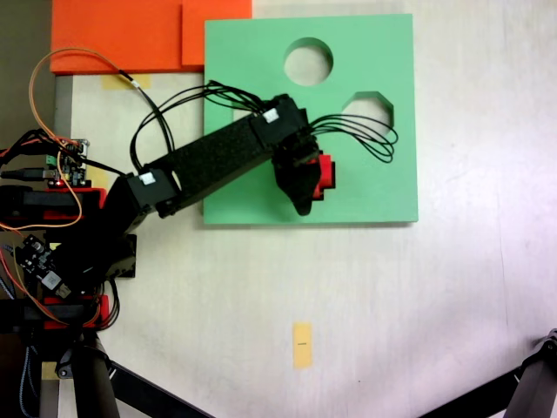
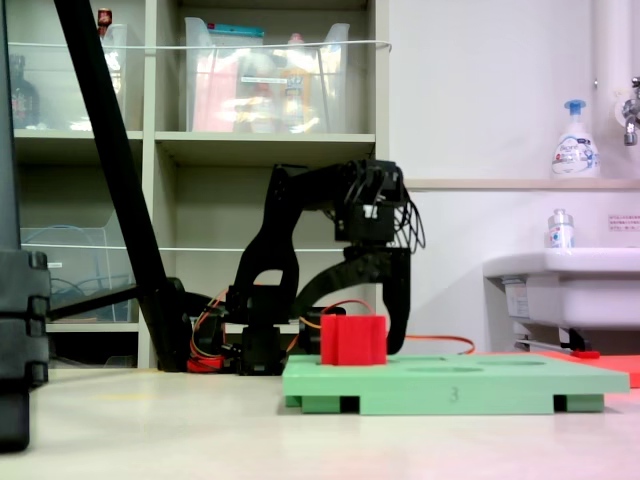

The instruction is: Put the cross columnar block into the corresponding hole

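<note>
Jaws: the gripper (image 2: 352, 335) stands spread wide in a fixed view from the side, one black finger to the left of the cross columnar block (image 2: 353, 340) and one to its right; whether either finger touches the foam I cannot tell, but they are not pressed shut on it.

Arm: seen from above, it reaches from its base at the left edge, up and to the right across the table (image 1: 392, 322), ending with the gripper (image 1: 312, 178) pointing down over the board.

Block: the red cross columnar block (image 1: 326, 174) stands upright on the green foam board (image 1: 244, 61), with most of its height showing above the board's top face. From above, the gripper body covers its left part.

Hole: the corresponding hole is not visible as a cutout; from above only a round cutout (image 1: 308, 61), an octagonal cutout (image 1: 370, 106) and part of a square cutout show, the round one straight up from the block, the octagonal one up and to the right of it, the square one at the board's left beside the arm. I judge that the cross cutout lies under the block or the gripper.

Key relation: the block sits directly between the jaws, its long axis vertical and in line with the downward-pointing gripper.

Next move, as judged: if the block is already seated, lift straight up; if not, it needs pressing straight down.

Far right: a sink (image 2: 560, 280) and soap bottle (image 2: 574, 140) stand behind, apart from the work.
</note>
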You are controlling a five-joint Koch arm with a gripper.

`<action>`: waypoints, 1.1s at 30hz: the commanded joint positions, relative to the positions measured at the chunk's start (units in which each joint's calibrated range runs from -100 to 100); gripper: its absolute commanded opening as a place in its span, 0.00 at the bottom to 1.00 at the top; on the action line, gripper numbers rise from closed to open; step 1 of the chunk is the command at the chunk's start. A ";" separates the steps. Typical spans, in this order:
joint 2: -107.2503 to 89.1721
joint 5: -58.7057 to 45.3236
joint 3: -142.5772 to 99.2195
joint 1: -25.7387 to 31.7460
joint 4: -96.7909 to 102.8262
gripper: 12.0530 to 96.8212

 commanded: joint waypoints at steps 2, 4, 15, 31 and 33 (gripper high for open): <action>-7.48 -0.15 1.66 0.05 -0.92 0.90; -14.89 -1.07 1.66 0.20 -0.82 0.90; -66.14 -16.21 -0.54 -0.78 -1.50 0.89; -109.44 -45.52 -66.24 -14.41 53.58 0.46; -109.44 -45.76 -66.74 -14.75 49.44 0.46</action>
